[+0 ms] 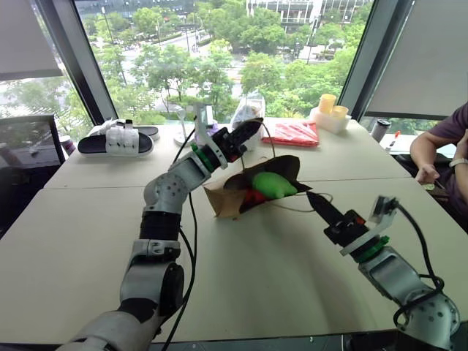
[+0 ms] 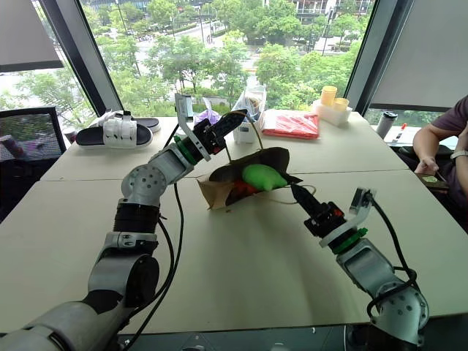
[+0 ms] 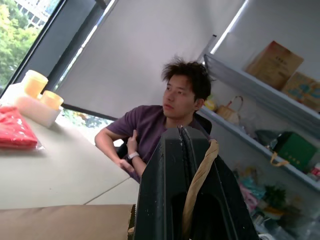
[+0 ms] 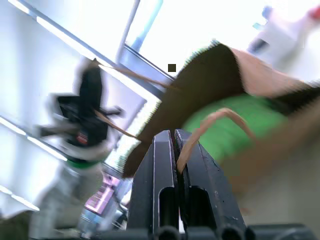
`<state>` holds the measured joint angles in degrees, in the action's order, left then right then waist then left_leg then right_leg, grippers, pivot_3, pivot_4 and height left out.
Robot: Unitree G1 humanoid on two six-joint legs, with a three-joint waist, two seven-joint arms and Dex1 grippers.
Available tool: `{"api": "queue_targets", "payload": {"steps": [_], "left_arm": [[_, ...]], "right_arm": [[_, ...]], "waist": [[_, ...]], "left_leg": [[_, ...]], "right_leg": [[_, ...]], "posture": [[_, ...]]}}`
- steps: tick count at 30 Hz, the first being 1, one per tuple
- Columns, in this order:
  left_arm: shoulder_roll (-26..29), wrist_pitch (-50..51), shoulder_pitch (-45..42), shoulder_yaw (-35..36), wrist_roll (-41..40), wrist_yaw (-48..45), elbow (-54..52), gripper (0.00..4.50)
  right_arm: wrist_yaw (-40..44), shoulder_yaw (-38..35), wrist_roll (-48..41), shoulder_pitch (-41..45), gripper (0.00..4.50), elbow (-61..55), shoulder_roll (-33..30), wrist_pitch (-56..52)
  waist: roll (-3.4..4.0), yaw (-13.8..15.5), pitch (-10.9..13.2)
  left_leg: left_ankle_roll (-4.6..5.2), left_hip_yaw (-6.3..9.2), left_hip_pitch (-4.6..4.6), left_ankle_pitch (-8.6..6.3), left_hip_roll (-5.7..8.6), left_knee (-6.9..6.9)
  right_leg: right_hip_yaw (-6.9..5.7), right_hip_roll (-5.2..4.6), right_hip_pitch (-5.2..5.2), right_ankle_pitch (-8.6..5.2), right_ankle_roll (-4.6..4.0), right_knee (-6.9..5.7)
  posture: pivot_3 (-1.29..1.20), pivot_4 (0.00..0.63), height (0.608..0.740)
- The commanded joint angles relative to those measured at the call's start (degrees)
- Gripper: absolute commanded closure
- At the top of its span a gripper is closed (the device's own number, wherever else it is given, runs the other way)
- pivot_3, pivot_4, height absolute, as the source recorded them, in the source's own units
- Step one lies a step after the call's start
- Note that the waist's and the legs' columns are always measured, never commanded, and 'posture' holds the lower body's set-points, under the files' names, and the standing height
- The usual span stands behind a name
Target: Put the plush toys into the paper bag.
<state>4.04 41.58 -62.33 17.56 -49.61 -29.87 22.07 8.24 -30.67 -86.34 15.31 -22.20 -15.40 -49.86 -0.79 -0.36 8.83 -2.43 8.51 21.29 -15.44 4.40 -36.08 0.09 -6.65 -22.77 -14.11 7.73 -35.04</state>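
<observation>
The brown paper bag lies on its side at the middle of the table, its mouth facing me. Inside it sit the light-green plush toy and, lower and mostly hidden, the red plush toy. My left gripper is raised above the bag's far edge, shut on one twisted-cord handle. My right gripper points at the bag's mouth from the near right, shut on the other handle, whose cord comes out between its fingers.
A pair of slippers lies at the back left. A clear plastic bag, a red packet and yellow cups stand at the back. A person sits at the table's right edge.
</observation>
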Motion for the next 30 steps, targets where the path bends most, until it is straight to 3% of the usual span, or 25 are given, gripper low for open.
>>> {"api": "queue_targets", "payload": {"steps": [1,7,17,19,22,27,28,30], "left_arm": [[1.06,-0.68,-2.82,2.31,-1.00,2.93,-0.71,4.50],[-0.28,-1.80,-0.15,0.40,2.37,5.12,-0.19,4.50],[-0.81,-1.97,4.29,-0.92,5.12,5.19,0.06,4.50],[-0.79,-1.93,4.26,-0.18,4.71,5.09,0.53,3.99],[-0.63,-2.06,4.01,0.77,3.91,4.25,1.32,2.74],[0.92,-0.18,5.21,-1.32,4.63,0.21,-0.48,0.14],[1.80,0.60,5.67,-1.68,4.50,-1.16,-1.14,0.00],[3.87,1.83,6.51,-1.41,3.75,-3.30,-2.03,0.00]], "right_arm": [[-1.27,-1.57,-7.87,5.33,4.48,-1.06,-5.04,3.46],[-1.24,1.07,-9.42,5.87,4.48,0.82,-9.04,5.42],[1.28,5.95,-6.38,-1.53,4.48,-1.23,-11.02,5.49],[1.04,6.18,-6.34,-1.71,4.50,-1.15,-11.06,6.14],[2.31,6.64,-7.00,-1.77,3.14,-1.53,-11.89,5.88],[4.66,7.52,-4.78,-3.04,0.53,-3.18,-13.83,5.79],[5.47,7.96,-4.03,-3.80,0.08,-3.77,-14.58,5.40],[7.53,8.08,-4.43,-6.22,0.03,-5.51,-15.67,4.73]], "waist": [[-0.02,-0.27,-0.01],[-0.07,-0.27,-0.04],[-0.07,-0.27,-0.04],[-0.07,-0.27,-0.04],[-0.07,-0.25,-0.04],[-0.08,-0.26,-0.04],[-0.07,-0.27,-0.04],[-0.08,-0.28,-0.04]], "left_leg": [[0.00,-0.01,0.00,0.00,0.01,0.01],[0.07,0.01,-0.04,-0.04,0.01,0.05],[0.07,-0.06,0.01,-0.04,0.00,0.01],[0.07,-0.06,0.00,-0.04,0.00,0.01],[0.07,-0.06,0.00,-0.04,0.00,0.01],[0.07,-0.06,0.01,-0.04,0.00,0.02],[0.07,-0.06,0.01,-0.04,0.01,0.02],[0.07,-0.06,0.00,-0.04,0.01,0.03]], "right_leg": [[0.00,0.00,0.01,0.00,0.00,0.01],[-0.06,-0.01,0.09,-0.01,0.02,0.02],[-0.02,-0.01,0.01,-0.01,0.01,0.02],[-0.02,-0.01,0.01,-0.01,0.01,0.02],[-0.02,-0.01,0.02,-0.01,0.01,0.02],[-0.02,-0.01,0.02,-0.01,0.01,0.03],[-0.02,-0.01,0.02,-0.01,0.01,0.03],[-0.02,-0.01,0.02,-0.01,0.01,0.03]], "posture": [[0.00,0.150,0.740],[0.00,0.150,0.740],[0.00,0.150,0.740],[0.00,0.150,0.740],[0.00,0.150,0.740],[0.00,0.150,0.740],[0.00,0.150,0.740],[0.00,0.150,0.740]]}}
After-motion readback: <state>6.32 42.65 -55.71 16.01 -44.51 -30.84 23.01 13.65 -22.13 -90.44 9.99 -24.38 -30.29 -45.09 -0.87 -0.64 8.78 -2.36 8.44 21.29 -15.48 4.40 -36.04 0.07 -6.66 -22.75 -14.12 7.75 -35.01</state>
